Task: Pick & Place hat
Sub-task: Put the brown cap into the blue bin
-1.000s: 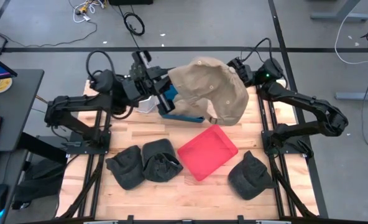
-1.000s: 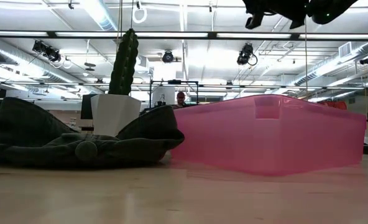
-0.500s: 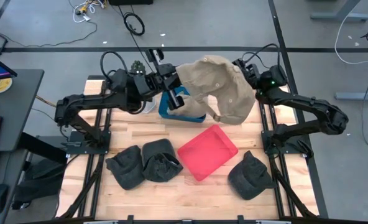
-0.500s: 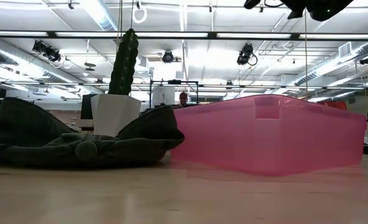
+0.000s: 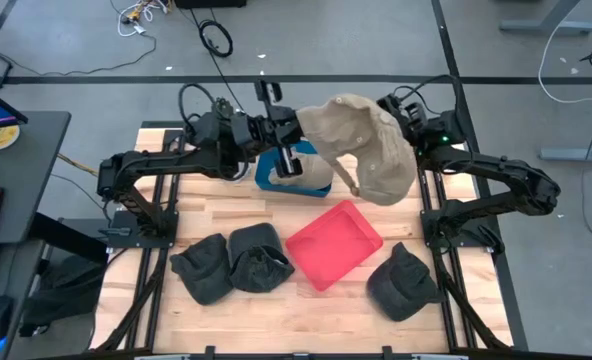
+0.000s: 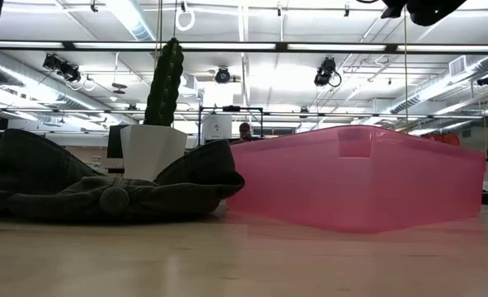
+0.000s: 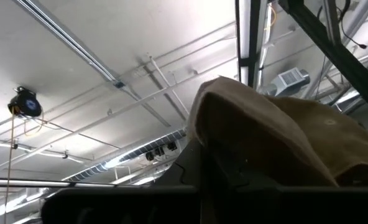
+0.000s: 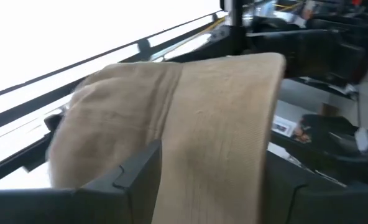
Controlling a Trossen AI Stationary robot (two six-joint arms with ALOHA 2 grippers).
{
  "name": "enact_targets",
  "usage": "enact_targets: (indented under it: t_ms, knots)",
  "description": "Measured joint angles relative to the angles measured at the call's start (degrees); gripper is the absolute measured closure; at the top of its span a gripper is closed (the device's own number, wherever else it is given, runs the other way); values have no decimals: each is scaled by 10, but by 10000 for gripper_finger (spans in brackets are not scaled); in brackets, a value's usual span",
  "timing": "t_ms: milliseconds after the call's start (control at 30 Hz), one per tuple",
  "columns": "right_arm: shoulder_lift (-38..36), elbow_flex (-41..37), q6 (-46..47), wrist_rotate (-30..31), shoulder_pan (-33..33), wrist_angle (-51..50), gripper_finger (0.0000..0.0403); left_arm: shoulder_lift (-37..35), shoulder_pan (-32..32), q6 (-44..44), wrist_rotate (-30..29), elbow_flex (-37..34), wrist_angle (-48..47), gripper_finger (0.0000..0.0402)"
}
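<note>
High view, far side of table | tan hat (image 5: 364, 145) carried rightward, raised over blue bin (image 5: 276, 178) | left gripper (image 5: 294, 128) clamps its edge; right gripper (image 5: 401, 118) part open around crown | placement pending

Grey floor (image 5: 66, 40) with loose cables (image 5: 214, 38); bright ceiling strip lights (image 6: 137, 16), perhaps ductwork overhead.

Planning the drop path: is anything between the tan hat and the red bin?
Nothing visible. The tan hat hangs above the table, held by the left gripper only, the right gripper still part open around it. The red bin sits open below and nearer the front edge.
</note>
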Motion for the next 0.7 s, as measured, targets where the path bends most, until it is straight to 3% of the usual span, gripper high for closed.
enact_targets:
  t_ms: [233,500,700]
  knots:
    - [0,0,-13,1,0,24,222,2,2,0,-22,0,-2,394]
    - [-3,0,-45,-8,0,71,384,1,3,0,-56,0,-26,389]
    - [-1,0,-26,1,-1,114,395,0,2,0,-128,1,-75,365]
